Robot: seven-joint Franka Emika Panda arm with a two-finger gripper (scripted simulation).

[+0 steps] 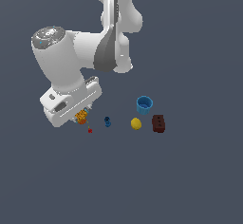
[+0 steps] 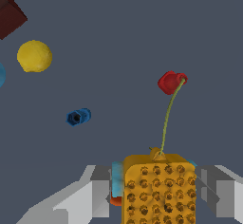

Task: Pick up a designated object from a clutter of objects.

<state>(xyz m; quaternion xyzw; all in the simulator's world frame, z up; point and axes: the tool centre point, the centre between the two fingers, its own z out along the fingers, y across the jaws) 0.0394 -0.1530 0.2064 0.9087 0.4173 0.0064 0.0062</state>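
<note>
The orange-yellow grid block (image 2: 159,192) with teal-blue edges sits between my gripper's (image 2: 159,190) two grey fingers (image 2: 97,197), which stand close against its sides. In the exterior view the block (image 1: 81,117) shows just under the white hand, at my gripper (image 1: 81,119). A small orange-red bit (image 2: 115,200) shows by the block's edge; I cannot tell what it is. A thin green stem runs from the block's far edge to a small red piece (image 2: 171,82).
In the exterior view a tiny blue piece (image 1: 107,121), a yellow ball (image 1: 136,123), a dark brown block (image 1: 158,123) and a blue cup (image 1: 144,104) lie to the right of the gripper. The red piece (image 1: 89,130) lies just beside it.
</note>
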